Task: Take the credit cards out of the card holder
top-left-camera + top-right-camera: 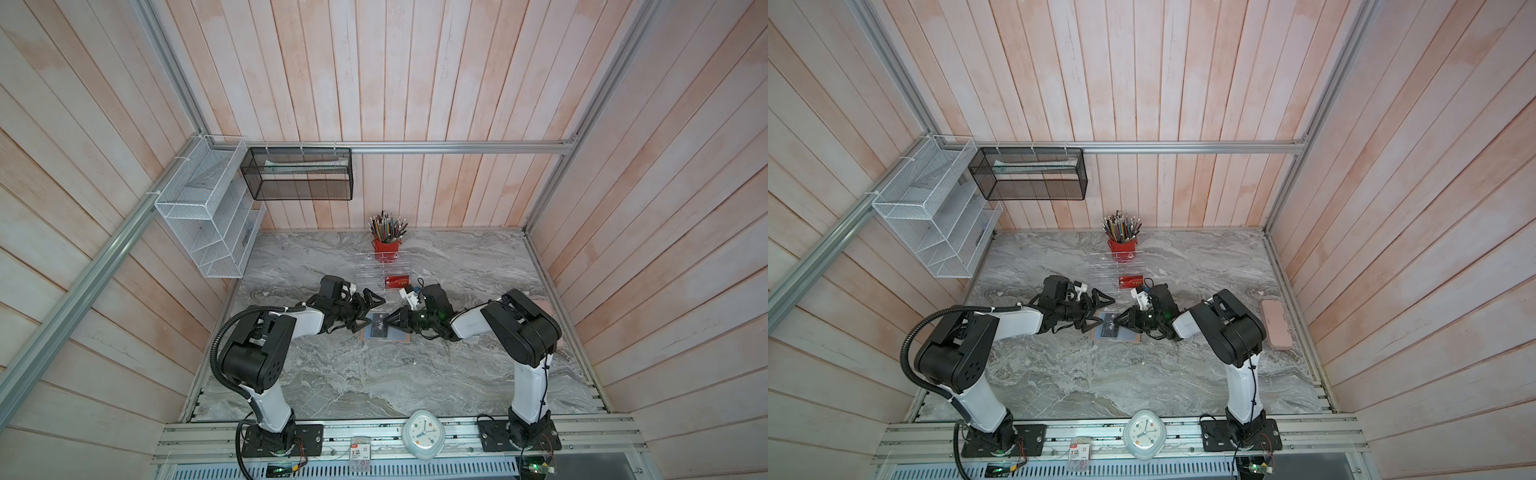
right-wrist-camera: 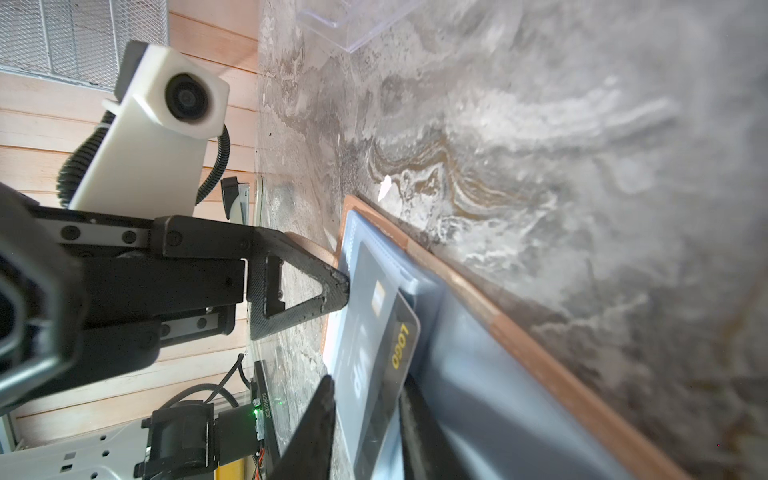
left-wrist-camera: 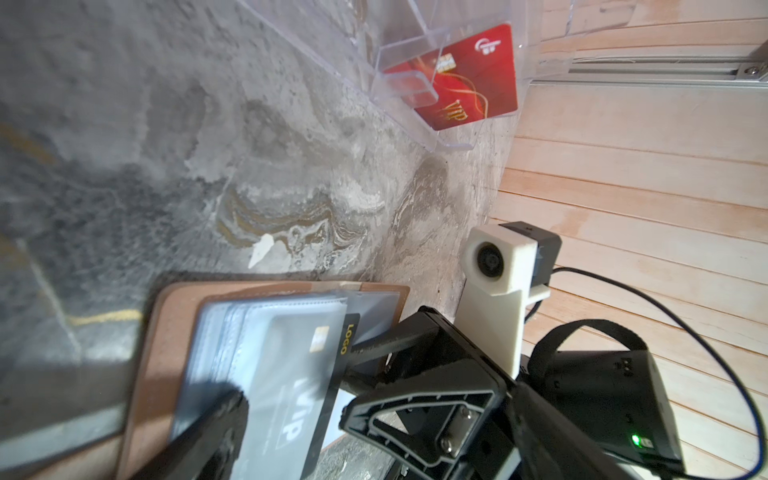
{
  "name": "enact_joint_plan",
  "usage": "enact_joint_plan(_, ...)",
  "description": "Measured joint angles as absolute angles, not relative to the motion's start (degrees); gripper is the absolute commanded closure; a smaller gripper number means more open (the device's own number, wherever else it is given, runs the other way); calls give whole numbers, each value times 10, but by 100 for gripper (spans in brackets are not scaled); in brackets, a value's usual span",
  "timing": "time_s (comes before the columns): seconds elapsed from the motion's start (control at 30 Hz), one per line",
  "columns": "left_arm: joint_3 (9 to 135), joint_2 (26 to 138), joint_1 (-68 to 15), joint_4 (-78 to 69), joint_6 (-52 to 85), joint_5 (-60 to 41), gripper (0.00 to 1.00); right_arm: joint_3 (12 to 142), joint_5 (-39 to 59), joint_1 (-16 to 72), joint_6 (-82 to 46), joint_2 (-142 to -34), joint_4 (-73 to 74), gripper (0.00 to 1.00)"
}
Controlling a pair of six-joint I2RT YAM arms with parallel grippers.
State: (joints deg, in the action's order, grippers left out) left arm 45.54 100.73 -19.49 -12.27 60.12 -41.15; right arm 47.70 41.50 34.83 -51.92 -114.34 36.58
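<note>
Reaching over the centre of the grey marble table (image 1: 332, 374), the two claws meet from both sides. The left claw (image 1: 369, 311) is released, with its fingers spread to the widest, and it grasps nothing; in the right wrist view one fingertip (image 2: 341, 286) only touches a pale plastic sleeve. The right claw (image 1: 386, 322) has its jaws drawn narrow, with one finger (image 2: 316, 424) on each side of the sleeve end where the black card sticks out; I cannot tell if they really pinch it. A clear rack (image 1: 370, 272) stands near the middle of the far edge. A pink case (image 1: 1276, 324) lies by the right edge, plain in a top view; neither wrist view shows it. The card holder (image 1: 397, 336), tan outside, lies unfolded at the table centre between the claws. The black card (image 3: 347, 336) is partly out of its sleeve, and both wrist views let me read yellow "LOGO", and the left one pale "Vip". The red card (image 3: 469, 91) stands in a front pocket of the rack, outside the holder, with gold "VIP"; the right wrist view does not show it.
</note>
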Motion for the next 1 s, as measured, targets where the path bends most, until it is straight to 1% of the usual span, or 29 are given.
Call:
enact_joint_plan(0.27, 455, 1008, -194, -124, 597, -411, 0, 479, 415, 347, -519, -1145, 364, 85)
enact_joint_plan(0.43, 455, 1008, -192, -127, 596, -411, 0, 481, 415, 346, -519, -1154, 364, 86)
enact_joint_plan(0.47, 455, 1008, -192, -128, 596, -411, 0, 481, 415, 346, -519, -1156, 364, 89)
enact_joint_plan(0.5, 455, 1008, -191, -129, 596, -410, 0, 481, 415, 345, -520, -1156, 364, 95)
enact_joint_plan(0.53, 455, 1008, -191, -129, 596, -409, 0, 481, 416, 345, -519, -1157, 365, 100)
enact_joint_plan(1.0, 452, 1009, -190, -136, 596, -409, 0, 485, 428, 341, -523, -1157, 369, 100)
